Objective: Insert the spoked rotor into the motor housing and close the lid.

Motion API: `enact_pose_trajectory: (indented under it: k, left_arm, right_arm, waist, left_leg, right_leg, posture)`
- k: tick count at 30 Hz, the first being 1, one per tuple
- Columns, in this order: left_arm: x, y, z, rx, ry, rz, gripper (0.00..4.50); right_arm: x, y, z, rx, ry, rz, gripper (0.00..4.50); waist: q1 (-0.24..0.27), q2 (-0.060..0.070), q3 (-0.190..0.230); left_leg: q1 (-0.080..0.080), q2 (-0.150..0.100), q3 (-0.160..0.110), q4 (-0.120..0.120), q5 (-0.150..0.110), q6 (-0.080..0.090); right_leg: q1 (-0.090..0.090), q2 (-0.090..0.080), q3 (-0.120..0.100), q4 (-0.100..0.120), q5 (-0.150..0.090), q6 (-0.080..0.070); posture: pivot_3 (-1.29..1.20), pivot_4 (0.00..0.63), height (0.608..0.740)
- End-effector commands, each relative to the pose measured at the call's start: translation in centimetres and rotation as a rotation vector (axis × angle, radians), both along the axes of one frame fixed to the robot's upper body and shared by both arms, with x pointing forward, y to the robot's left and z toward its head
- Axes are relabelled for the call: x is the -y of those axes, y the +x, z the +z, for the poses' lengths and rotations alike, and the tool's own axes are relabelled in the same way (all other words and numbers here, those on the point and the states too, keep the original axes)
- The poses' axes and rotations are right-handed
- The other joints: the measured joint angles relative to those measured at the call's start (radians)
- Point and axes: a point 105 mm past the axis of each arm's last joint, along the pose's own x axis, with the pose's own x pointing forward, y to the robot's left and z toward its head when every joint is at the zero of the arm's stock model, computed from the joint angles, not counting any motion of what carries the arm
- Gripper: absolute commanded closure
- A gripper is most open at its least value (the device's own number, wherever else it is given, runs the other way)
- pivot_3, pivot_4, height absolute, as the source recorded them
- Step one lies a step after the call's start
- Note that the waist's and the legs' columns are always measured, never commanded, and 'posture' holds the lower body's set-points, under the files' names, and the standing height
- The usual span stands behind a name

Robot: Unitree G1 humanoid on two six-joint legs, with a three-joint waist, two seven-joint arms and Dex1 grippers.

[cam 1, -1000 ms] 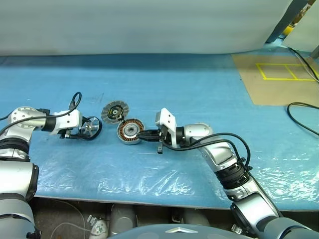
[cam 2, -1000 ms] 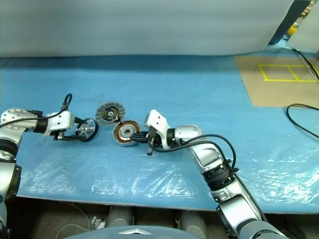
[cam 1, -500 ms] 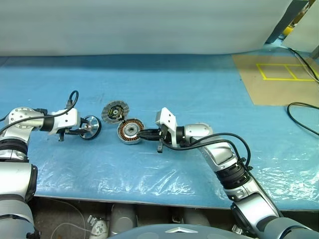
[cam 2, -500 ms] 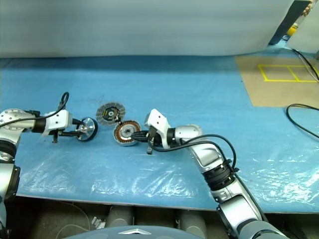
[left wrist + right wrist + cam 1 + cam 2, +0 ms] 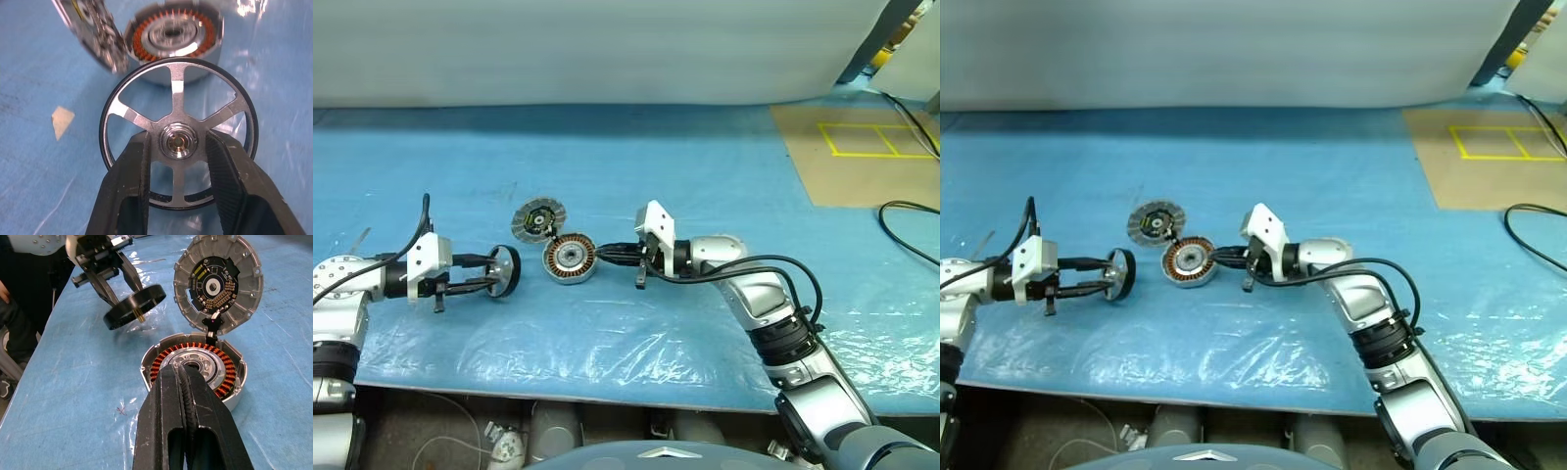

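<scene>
A blue surface (image 5: 705,176), partly under clear plastic sheeting, carries a small motor in parts. The left tool (image 5: 481,275) is clamped on the spoked rotor (image 5: 505,271), a dark ring with shiny silver spokes, and holds it upright on edge and well above the surface. In the left wrist view its two black fingers (image 5: 128,181) pinch the central hub from either side, reaching in front of the spokes.

Just beside the rotor, toward the robot's right, sits the motor housing (image 5: 570,258), a shallow silver cup with copper-brown windings ringing a pale centre. The lid (image 5: 539,219) stands tilted open at the housing's far edge, seemingly joined to it by a short dark link, its dark inner face with small yellow-green marks showing. The right tool (image 5: 184,382) has its fingers pressed together, holding nothing, with the tips at the housing's near rim (it looks to be steadying the cup, though contact is hard to confirm).

The rotor looks rigid, metal and fairly light. Its smooth hub could slip or swivel in a pinch, so the hub grip suits lowering it squarely; magnets may tug it sideways near the windings. The thin rim would be awkward to hold.
</scene>
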Motion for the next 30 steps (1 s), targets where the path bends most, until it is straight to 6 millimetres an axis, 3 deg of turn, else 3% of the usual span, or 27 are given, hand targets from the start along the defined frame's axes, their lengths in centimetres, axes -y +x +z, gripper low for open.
enact_pose_trajectory:
  k: [1, 5, 12, 30]
  left_arm:
    - [2.6, -0.2, 3.1, 0.068, -0.127, 0.023, 3.19]
    - [5.0, -0.3, 3.5, 0.052, -0.192, 0.042, 3.19]
    - [6.9, 1.1, 2.7, 0.050, -0.201, 0.103, 3.19]
    - [6.9, 1.7, 1.4, 0.014, -0.146, 0.146, 3.19]
  right_arm:
    - [0.6, -0.2, 1.3, 0.035, 0.028, 0.018, 4.50]
    - [1.2, 0.1, 1.2, 0.058, 0.003, 0.009, 4.50]
    - [1.5, 0.2, 0.5, 0.079, -0.031, 0.005, 4.50]
    - [1.4, 0.3, 0.3, 0.084, -0.037, -0.006, 4.50]
  waist:
    - [0.000, 0.000, 0.000]
    - [-0.006, 0.000, 0.000]
    - [-0.011, 0.000, 0.000]
    - [-0.010, 0.000, 0.000]
  left_leg:
    - [0.000, 0.000, 0.000, 0.000, 0.000, 0.000]
    - [0.000, 0.000, 0.000, 0.001, 0.000, 0.000]
    - [0.001, -0.001, 0.001, 0.002, 0.000, 0.001]
    - [0.001, -0.001, 0.001, 0.002, 0.000, 0.001]
  right_leg:
    - [0.000, 0.000, 0.000, 0.000, 0.000, 0.000]
    - [0.002, 0.000, 0.001, 0.000, -0.002, -0.004]
    - [0.003, 0.001, 0.002, 0.000, -0.001, -0.001]
    - [0.003, 0.001, 0.002, 0.000, 0.000, 0.000]
  posture:
    - [0.00, 0.150, 0.740]
    - [0.00, 0.150, 0.740]
    - [0.00, 0.150, 0.740]
    - [0.00, 0.150, 0.740]
